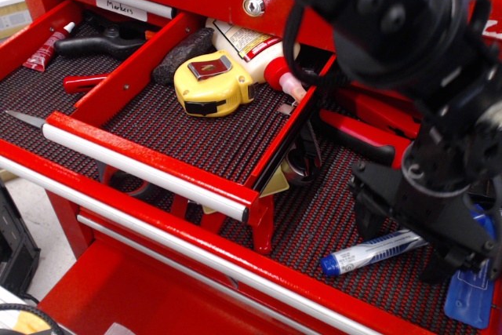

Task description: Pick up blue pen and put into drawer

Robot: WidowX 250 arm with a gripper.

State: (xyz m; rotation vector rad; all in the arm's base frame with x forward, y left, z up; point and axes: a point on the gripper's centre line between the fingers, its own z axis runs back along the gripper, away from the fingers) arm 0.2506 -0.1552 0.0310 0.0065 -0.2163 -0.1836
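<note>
Observation.image view: over a red tool chest, the black arm lowers its gripper [408, 229], fingers spread wide and holding nothing, astride the blue pen [369, 251], which lies on the ribbed liner of the wide lower drawer [329, 202]. The narrow drawer [196, 127] stands pulled out, its front liner bare beside a yellow tape measure [204, 80], likely to receive the pen.
</note>
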